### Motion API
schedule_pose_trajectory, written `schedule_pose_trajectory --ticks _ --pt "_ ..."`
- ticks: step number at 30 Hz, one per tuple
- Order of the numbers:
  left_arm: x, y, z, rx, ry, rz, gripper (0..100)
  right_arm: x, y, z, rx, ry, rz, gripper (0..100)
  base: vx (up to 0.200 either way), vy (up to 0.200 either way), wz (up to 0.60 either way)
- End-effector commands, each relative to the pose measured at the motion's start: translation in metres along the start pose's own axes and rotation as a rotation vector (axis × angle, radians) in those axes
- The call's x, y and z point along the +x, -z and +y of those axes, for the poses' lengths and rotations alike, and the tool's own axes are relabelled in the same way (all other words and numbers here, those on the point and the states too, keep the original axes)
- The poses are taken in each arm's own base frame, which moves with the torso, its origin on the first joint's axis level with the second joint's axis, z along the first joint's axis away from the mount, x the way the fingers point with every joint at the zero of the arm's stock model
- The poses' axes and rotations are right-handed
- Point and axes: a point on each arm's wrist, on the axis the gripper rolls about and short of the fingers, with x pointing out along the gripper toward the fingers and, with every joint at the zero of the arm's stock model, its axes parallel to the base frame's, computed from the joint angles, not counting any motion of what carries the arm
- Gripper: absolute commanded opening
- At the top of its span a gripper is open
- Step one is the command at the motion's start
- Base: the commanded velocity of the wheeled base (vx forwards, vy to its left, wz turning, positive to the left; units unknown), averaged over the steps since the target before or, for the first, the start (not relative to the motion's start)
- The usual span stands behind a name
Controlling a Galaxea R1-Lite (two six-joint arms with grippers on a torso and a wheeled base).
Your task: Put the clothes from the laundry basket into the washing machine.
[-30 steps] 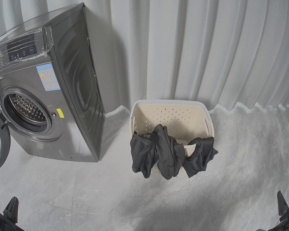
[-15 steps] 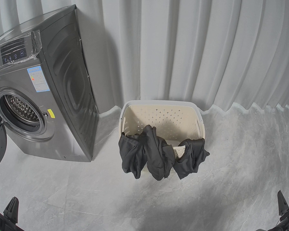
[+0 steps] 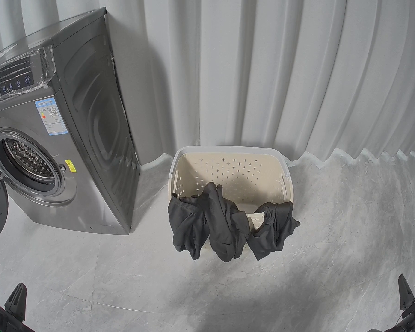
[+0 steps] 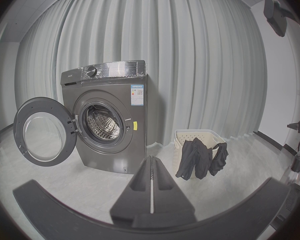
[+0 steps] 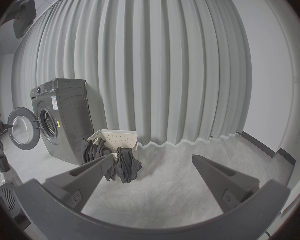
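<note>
1. The washing machine (image 3: 92,130) stands on the pale floor (image 3: 346,254), to the robot's left, with its back towards the white curtain (image 3: 263,61).
2. Its round door (image 4: 40,130) is swung wide open to the side, and the metal drum (image 4: 101,125) shows through the opening.
3. The laundry basket (image 3: 230,151) sits on the floor near the machine's right side, not touching it, just in front of the curtain.
4. The clothes (image 3: 226,227), dark garments, hang over the basket's near rim. Most of the cloth falls down the outside of the front wall, and part lies inside.
5. The left gripper (image 4: 151,159) is low, well short of the machine and the basket. Its two fingers are pressed together with nothing between them.
6. The right gripper (image 5: 153,160) is low on the robot's right, well apart from the basket. Its fingers are spread wide and hold nothing.
</note>
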Motion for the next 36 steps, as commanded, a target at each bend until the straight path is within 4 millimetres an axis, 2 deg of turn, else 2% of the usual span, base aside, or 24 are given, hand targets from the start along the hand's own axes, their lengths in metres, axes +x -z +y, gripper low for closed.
schedule_pose_trajectory --ticks 1,36 --pt "-0.0002 0.0048 0.0001 0.0 0.0 -0.002 0 0.0 0.0052 -0.0001 0.0 -0.001 0.001 100 0.0 0.0 0.0" --pt "-0.0002 0.0048 0.0002 -0.003 -0.003 -0.002 0 0.0 0.005 0.0002 -0.008 -0.01 -0.001 100 0.0 0.0 0.0"
